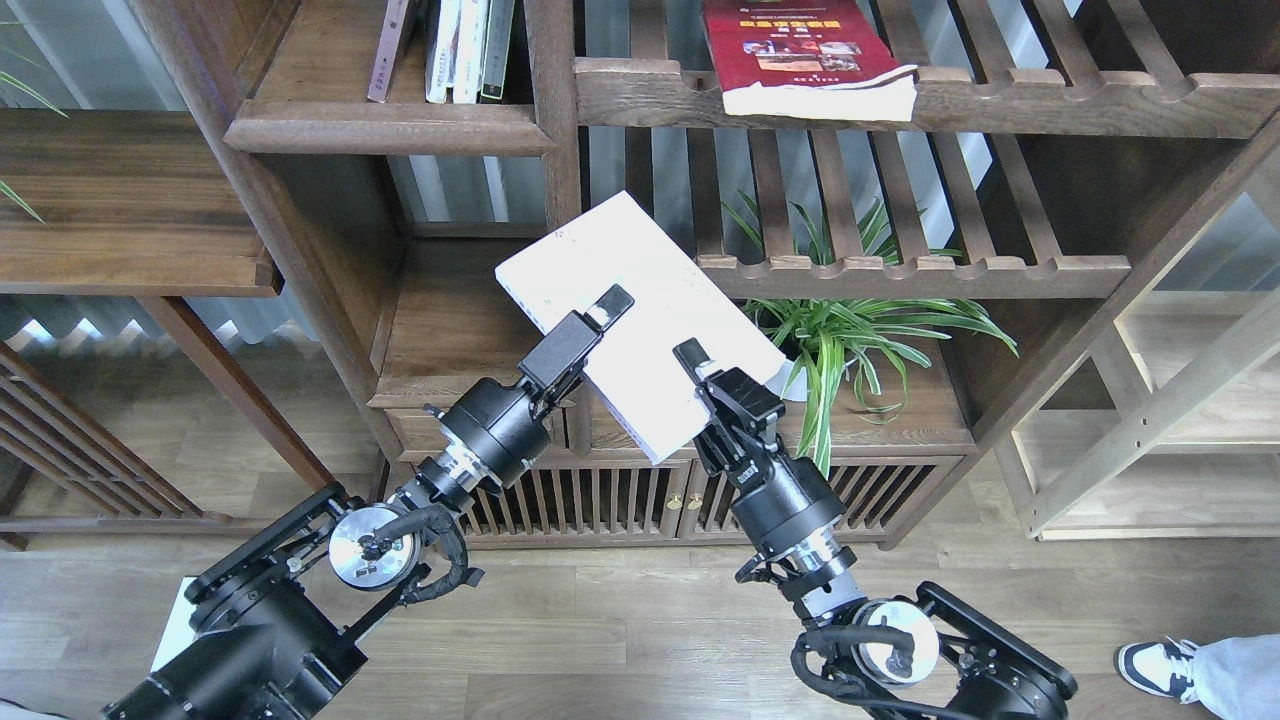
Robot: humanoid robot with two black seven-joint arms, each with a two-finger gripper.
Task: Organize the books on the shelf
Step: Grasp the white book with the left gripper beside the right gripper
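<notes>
I hold a plain white book [625, 265] tilted in the air in front of the bookcase's centre post. My left gripper [603, 310] is open at its left long edge. My right gripper [697, 365] is shut on its lower right edge. A red book [800, 50] with a yellow title band and small photos lies flat on the upper slatted rack. The solid shelf [390, 130] at upper left has a rounded front edge and bears several upright books [455, 50].
A lower solid compartment [470, 320] lies just left of the held book. A green potted plant [870, 330] stands right of it under a slatted rack [920, 272]. Cabinet doors [620, 500] are below. A person's shoe [1160, 668] shows at bottom right.
</notes>
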